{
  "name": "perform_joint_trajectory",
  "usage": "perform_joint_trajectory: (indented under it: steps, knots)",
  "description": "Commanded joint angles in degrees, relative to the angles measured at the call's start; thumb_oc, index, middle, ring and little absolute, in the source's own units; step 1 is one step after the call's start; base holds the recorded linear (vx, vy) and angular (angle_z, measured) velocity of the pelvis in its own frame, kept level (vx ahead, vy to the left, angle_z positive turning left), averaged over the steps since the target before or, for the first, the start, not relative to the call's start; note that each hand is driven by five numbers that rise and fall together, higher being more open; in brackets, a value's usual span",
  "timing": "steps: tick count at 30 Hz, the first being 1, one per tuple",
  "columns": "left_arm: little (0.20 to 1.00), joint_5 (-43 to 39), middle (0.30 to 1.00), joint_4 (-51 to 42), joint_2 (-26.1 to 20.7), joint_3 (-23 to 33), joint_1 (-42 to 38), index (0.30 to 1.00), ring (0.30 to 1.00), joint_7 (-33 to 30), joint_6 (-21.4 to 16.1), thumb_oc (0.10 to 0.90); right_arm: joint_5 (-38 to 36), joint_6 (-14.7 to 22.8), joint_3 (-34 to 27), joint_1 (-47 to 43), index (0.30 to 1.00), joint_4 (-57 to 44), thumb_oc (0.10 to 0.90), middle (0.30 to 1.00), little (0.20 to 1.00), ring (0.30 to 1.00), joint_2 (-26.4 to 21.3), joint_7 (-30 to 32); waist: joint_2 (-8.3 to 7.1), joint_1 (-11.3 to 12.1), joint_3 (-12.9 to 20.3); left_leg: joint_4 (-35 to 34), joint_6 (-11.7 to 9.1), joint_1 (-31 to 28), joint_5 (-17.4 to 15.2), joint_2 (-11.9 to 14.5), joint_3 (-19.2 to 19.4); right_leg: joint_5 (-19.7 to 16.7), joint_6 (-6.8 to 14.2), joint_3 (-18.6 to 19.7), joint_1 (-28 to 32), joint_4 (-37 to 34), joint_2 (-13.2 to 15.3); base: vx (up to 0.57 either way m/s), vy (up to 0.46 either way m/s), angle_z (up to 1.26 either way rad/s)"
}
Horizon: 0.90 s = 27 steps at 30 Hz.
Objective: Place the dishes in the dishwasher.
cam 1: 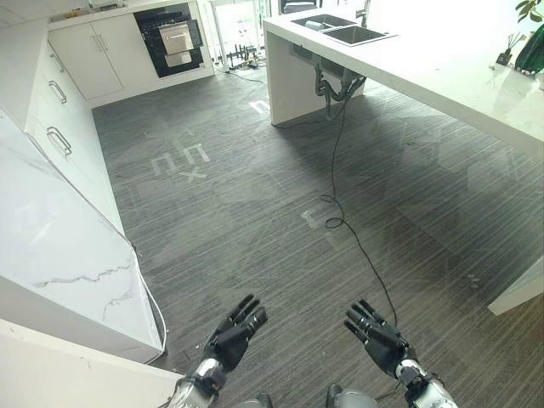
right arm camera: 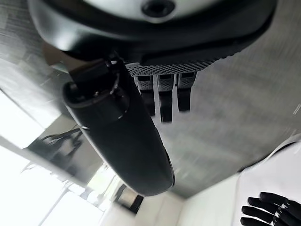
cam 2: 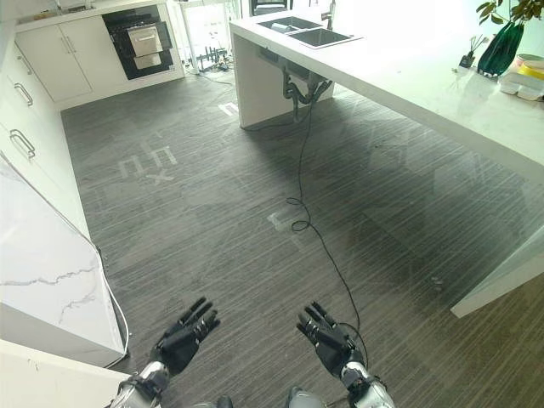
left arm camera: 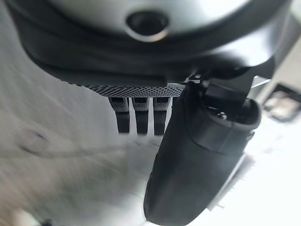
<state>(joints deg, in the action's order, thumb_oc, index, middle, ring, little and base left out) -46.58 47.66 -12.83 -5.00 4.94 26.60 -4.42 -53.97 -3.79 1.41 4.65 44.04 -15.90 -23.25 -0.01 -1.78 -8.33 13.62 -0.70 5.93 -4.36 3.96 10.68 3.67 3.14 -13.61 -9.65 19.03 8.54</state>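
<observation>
Both hands hang low over the dark wood floor, palms down and holding nothing. My left hand (cam 1: 229,337) is open with its fingers straight, as its wrist view (left arm camera: 141,117) also shows. A few hands' widths to its right, my right hand (cam 1: 378,337) is open too (right arm camera: 162,99). A few pale dishes (cam 2: 517,82) and a yellow one (cam 2: 534,62) sit on the far right end of the white island counter (cam 2: 425,85). A dark built-in appliance (cam 1: 174,38) with a metallic front part stands in the back wall, far from both hands.
White cabinets with a marble top (cam 1: 59,246) run along the left, close to my left hand. The island holds a sink (cam 1: 344,31) at its far end and a green plant (cam 2: 501,38). Open floor (cam 1: 255,195) lies between the cabinets and the island.
</observation>
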Motion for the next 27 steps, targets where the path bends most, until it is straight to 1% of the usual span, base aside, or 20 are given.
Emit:
perform_joint_trajectory:
  steps: [1, 3, 4, 5, 7, 8, 10, 12, 15, 16, 17, 18, 19, 20, 21, 22, 23, 24, 25, 27]
  knots:
    - [0.900, 5.49, 0.900, -2.66, -2.28, -1.21, -2.87, 0.900, 0.900, 2.38, -3.25, 0.800, -0.01, 2.38, -0.87, -3.71, 0.900, -2.81, 0.800, 0.900, 0.900, 0.900, -0.47, -2.94, 0.03, -0.71, 0.60, 3.57, -0.16, -0.43, -9.57, -1.25, 1.61, 7.10, 4.60, -0.64, 3.98, -1.84, -0.49, 0.00, 0.000, 0.00]
    - [0.900, 17.73, 0.900, 1.74, -2.93, -2.29, -3.98, 0.900, 0.900, -6.96, -5.06, 0.800, 3.46, 3.25, -0.51, -4.55, 0.900, 0.68, 0.800, 0.900, 0.900, 0.900, -0.99, -2.08, 0.22, -0.65, 0.68, 3.57, -0.27, -0.21, -9.52, -1.12, 1.67, 7.44, 4.58, -0.80, 3.89, -1.84, -0.64, 0.00, -0.043, 0.01]
    - [0.900, 21.81, 0.900, 2.68, -3.17, -2.62, -4.29, 0.900, 0.900, -9.51, -5.55, 0.800, 4.40, 3.34, -0.44, -4.70, 0.900, 1.18, 0.800, 0.900, 0.900, 0.900, -1.07, -1.77, 0.24, -0.67, 0.69, 3.57, -0.28, -0.17, -9.50, -1.11, 1.67, 7.48, 4.57, -0.83, 3.87, -1.84, -0.67, -0.01, -0.044, 0.01]
    - [0.900, 32.06, 0.900, 6.21, -3.96, -3.97, -5.36, 0.900, 0.900, -15.97, -7.70, 0.800, 7.26, 3.24, 0.15, -5.37, 0.900, 3.20, 0.800, 0.900, 0.900, 0.900, -1.58, -1.84, 0.29, -0.78, 0.72, 3.57, -0.36, -0.05, -9.42, -1.03, 1.66, 7.70, 4.43, -0.84, 3.83, -1.84, -0.82, -0.01, -0.037, 0.01]
    - [0.900, 37.21, 0.900, 9.72, -4.89, -5.63, -6.43, 0.900, 0.900, -19.90, -9.48, 0.800, 10.61, 4.26, 1.07, -6.06, 0.900, 5.52, 0.800, 0.900, 0.900, 0.900, -2.02, -1.61, 0.33, -1.02, 0.77, 3.57, -0.53, 0.03, -9.29, -0.88, 1.73, 7.90, 4.25, -0.82, 3.79, -1.84, -1.04, 0.01, -0.048, 0.02]
    - [0.900, 38.20, 0.900, 11.90, -5.20, -6.48, -7.32, 0.900, 0.900, -22.75, -9.59, 0.800, 13.57, 5.60, 2.12, -6.64, 0.900, 7.71, 0.800, 0.900, 0.900, 0.900, -2.78, -0.75, 0.45, -1.28, 0.78, 3.57, -0.74, -0.01, -9.20, -0.54, 1.91, 8.19, 4.11, -0.77, 3.87, -1.84, -1.32, 0.03, -0.062, 0.03]
    - [0.900, 39.41, 0.900, 13.25, -5.36, -7.05, -8.12, 0.900, 0.900, -24.28, -9.48, 0.800, 16.32, 6.66, 2.57, -7.08, 0.900, 9.45, 0.800, 0.900, 0.900, 0.900, -3.49, 1.32, 0.59, -1.52, 0.82, 3.57, -0.97, -0.04, -9.10, -0.21, 1.88, 8.40, 3.91, -0.59, 3.93, -1.84, -1.72, 0.04, -0.084, 0.10]
    - [0.900, 36.79, 0.900, 14.10, -4.52, -7.49, -9.29, 0.900, 0.900, -25.18, -9.90, 0.800, 18.44, 6.44, 3.01, -8.01, 0.900, 12.92, 0.800, 0.900, 0.900, 0.900, -4.27, 5.86, 0.61, -1.75, 0.59, 3.57, -1.34, -0.22, -8.79, 0.26, 1.47, 8.64, 3.20, 0.07, 4.05, -1.84, -2.81, 0.06, -0.172, 0.08]
    - [0.900, 36.52, 0.900, 13.05, -3.57, -7.10, -10.65, 0.900, 0.900, -26.50, -9.80, 0.800, 19.59, 6.43, 3.72, -9.48, 0.900, 13.22, 0.800, 0.900, 0.900, 0.900, -4.56, 6.71, 0.53, -1.35, -0.19, 3.57, -1.78, -1.07, -7.72, 0.30, 1.09, 8.71, 2.23, 0.43, 4.10, -1.84, -3.30, 0.02, -0.189, 0.18]
    - [0.900, 35.25, 0.900, 12.66, -3.04, -6.84, -11.03, 0.900, 0.900, -27.55, -10.46, 0.800, 20.06, 6.41, 4.04, -10.07, 0.900, 12.74, 0.800, 0.900, 0.900, 0.900, -4.77, 7.28, -0.01, -1.12, -0.71, 3.57, -1.58, -2.37, -7.15, -0.43, 2.05, 8.54, 1.92, 0.53, 4.10, -1.84, -2.73, 0.07, -0.130, 0.02]
    - [0.900, 34.02, 0.900, 12.33, -2.67, -6.48, -11.53, 0.900, 0.900, -28.31, -11.51, 0.800, 20.99, 6.41, 4.23, -10.59, 0.900, 12.36, 0.800, 0.900, 0.900, 0.900, -5.07, 7.71, -1.10, -0.87, -1.31, 3.57, -1.10, -3.43, -5.79, -1.46, 3.58, 8.32, 1.37, 0.92, 4.34, -1.84, -1.65, 0.10, -0.157, -0.09]
    - [0.900, 33.74, 0.900, 11.98, -2.63, -6.33, -11.94, 0.900, 0.900, -28.24, -11.57, 0.800, 21.10, 6.39, 4.46, -10.87, 0.900, 12.07, 0.800, 0.900, 0.900, 0.900, -5.30, 8.34, -2.30, -0.41, -1.98, 3.57, -1.16, -3.62, -3.21, -2.50, 4.33, 8.10, 0.83, 1.49, 4.79, -1.84, -0.68, 0.09, -0.140, -0.11]
    - [0.900, 33.90, 0.900, 11.73, -2.73, -6.12, -12.40, 0.900, 0.900, -27.48, -11.61, 0.800, 20.43, 6.37, 4.82, -11.25, 0.900, 11.96, 0.800, 0.900, 0.900, 0.900, -5.44, 9.13, -2.71, 0.24, -3.26, 8.82, -1.75, 0.05, -0.80, -2.43, 3.57, 7.94, -0.01, 1.63, 5.56, -1.84, -0.73, 0.10, -0.085, -0.12]
    - [0.900, 33.88, 0.900, 11.54, -2.68, -6.00, -12.52, 0.900, 0.900, -26.80, -11.63, 0.800, 19.78, 6.40, 5.07, -11.59, 0.900, 12.30, 0.800, 0.900, 0.900, 0.900, -5.48, 9.21, -2.42, 0.64, -4.09, 10.57, -2.03, 2.54, 0.60, -2.30, 2.93, 8.03, -0.46, 1.94, 6.23, -1.84, -1.38, 0.15, -0.010, 0.07]
    - [0.900, 33.83, 0.900, 11.51, -2.58, -5.93, -12.49, 0.900, 0.900, -26.22, -11.72, 0.800, 19.55, 6.71, 5.22, -11.86, 0.900, 12.88, 0.800, 0.900, 0.900, 0.900, -5.44, 8.86, -2.06, 0.89, -4.67, 9.90, -2.19, 3.71, 1.77, -2.26, 2.94, 8.28, -0.62, 2.45, 6.92, -1.84, -2.07, 0.25, 0.103, 0.30]
    - [0.900, 33.65, 0.900, 11.78, -2.44, -5.88, -12.30, 0.900, 0.900, -25.59, -12.08, 0.800, 19.99, 7.14, 5.30, -12.14, 0.900, 13.64, 0.800, 0.900, 0.900, 0.900, -5.39, 8.13, -1.54, 1.01, -4.98, 5.97, -2.23, 3.60, 2.59, -2.26, 3.60, 8.76, -0.44, 2.89, 7.76, -1.84, -2.71, 0.34, 0.194, 0.36]
    - [0.900, 33.33, 0.900, 12.07, -2.29, -5.87, -12.10, 0.900, 0.900, -25.11, -12.32, 0.800, 20.99, 7.24, 5.48, -12.27, 0.900, 13.83, 0.800, 0.900, 0.900, 0.900, -5.21, 7.81, -0.67, 0.99, -5.20, 3.57, -2.29, 4.26, 2.44, -1.51, 3.59, 9.38, -0.23, 3.11, 8.60, -1.84, -3.52, 0.39, 0.261, 0.20]
    - [0.900, 32.94, 0.900, 12.45, -2.10, -5.86, -11.91, 0.900, 0.900, -24.88, -12.60, 0.800, 21.87, 7.12, 5.76, -12.33, 0.900, 13.83, 0.800, 0.900, 0.900, 0.900, -5.00, 7.91, 0.52, 1.02, -5.26, 3.57, -2.61, 6.65, 1.83, -0.05, 2.48, 9.98, -0.15, 3.20, 9.27, -1.84, -4.68, 0.41, 0.272, -0.04]
    - [0.900, 32.60, 0.900, 12.86, -1.90, -5.89, -11.74, 0.900, 0.900, -24.87, -12.82, 0.800, 22.26, 6.76, 6.18, -12.37, 0.900, 13.87, 0.800, 0.900, 0.900, 0.900, -4.78, 8.18, 1.33, 1.27, -5.24, 3.57, -3.05, 9.06, 2.24, 1.13, 0.89, 10.59, -0.18, 3.56, 10.00, -1.84, -5.57, 0.45, 0.266, -0.12]
    - [0.900, 32.47, 0.900, 13.32, -1.59, -5.81, -11.66, 0.900, 0.900, -25.25, -12.82, 0.800, 22.38, 6.71, 6.64, -12.52, 0.900, 15.18, 0.800, 0.900, 0.900, 0.900, -4.46, 8.32, 2.01, 2.01, -5.11, 3.57, -3.63, 12.59, 3.90, 3.12, -1.14, 11.93, -0.18, 4.40, 11.90, -1.84, -6.23, 0.46, 0.255, -0.36]
